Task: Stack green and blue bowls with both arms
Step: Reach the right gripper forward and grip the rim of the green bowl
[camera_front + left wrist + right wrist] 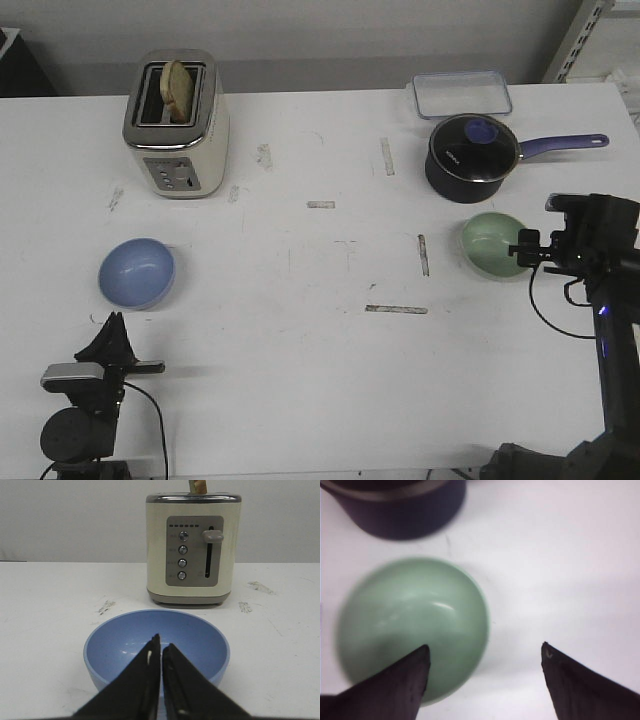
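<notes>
STEP: reaching for green bowl (492, 243) | right claw (485, 665) wide open, empty, straddling its rim | left claw (161, 655) closed, empty, before blue bowl (137, 272) | NEXT: you lower, close on rim

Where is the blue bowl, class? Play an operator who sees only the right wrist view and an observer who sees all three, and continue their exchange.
Observer: The blue bowl sits on the left side of the table, in front of the cream toaster.
Operator: Is the left gripper on it?
Observer: No. The left gripper is shut and points at the bowl from the near side, short of its rim.
Operator: Is the toaster empty?
Observer: No. A slice of bread stands in one slot.
</notes>
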Controlling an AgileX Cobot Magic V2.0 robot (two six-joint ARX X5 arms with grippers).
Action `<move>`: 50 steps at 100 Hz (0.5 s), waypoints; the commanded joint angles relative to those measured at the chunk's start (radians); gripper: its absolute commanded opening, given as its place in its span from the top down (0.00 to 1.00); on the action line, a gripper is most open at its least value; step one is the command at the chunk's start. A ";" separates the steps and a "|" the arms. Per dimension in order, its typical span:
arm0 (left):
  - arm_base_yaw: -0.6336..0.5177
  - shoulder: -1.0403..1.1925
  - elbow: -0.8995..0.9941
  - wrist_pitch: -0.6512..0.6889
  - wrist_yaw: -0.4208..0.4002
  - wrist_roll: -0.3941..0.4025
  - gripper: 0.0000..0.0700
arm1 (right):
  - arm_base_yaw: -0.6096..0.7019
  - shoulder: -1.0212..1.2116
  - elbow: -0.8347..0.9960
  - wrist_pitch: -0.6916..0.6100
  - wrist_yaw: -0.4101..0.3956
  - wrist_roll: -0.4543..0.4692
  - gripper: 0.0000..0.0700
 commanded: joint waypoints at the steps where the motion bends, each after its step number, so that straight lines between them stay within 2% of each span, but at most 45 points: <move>1: 0.002 0.001 -0.019 0.015 -0.001 -0.014 1.00 | -0.005 0.054 0.018 0.027 -0.003 -0.022 0.31; 19: 0.002 0.001 -0.019 0.015 -0.001 -0.014 1.00 | 0.000 0.164 0.018 0.082 -0.014 -0.020 0.32; 28: 0.002 0.001 -0.019 0.015 -0.001 -0.014 1.00 | 0.009 0.201 0.018 0.093 -0.026 -0.020 0.39; 35: 0.002 0.001 -0.019 0.016 -0.001 -0.014 1.00 | 0.011 0.219 0.018 0.095 -0.026 -0.021 0.56; 47: 0.002 0.001 -0.019 0.016 -0.001 -0.014 1.00 | 0.011 0.226 0.018 0.096 -0.025 -0.019 0.95; 50: 0.002 0.001 -0.019 0.016 -0.001 -0.014 1.00 | 0.011 0.225 0.018 0.099 -0.024 -0.018 1.00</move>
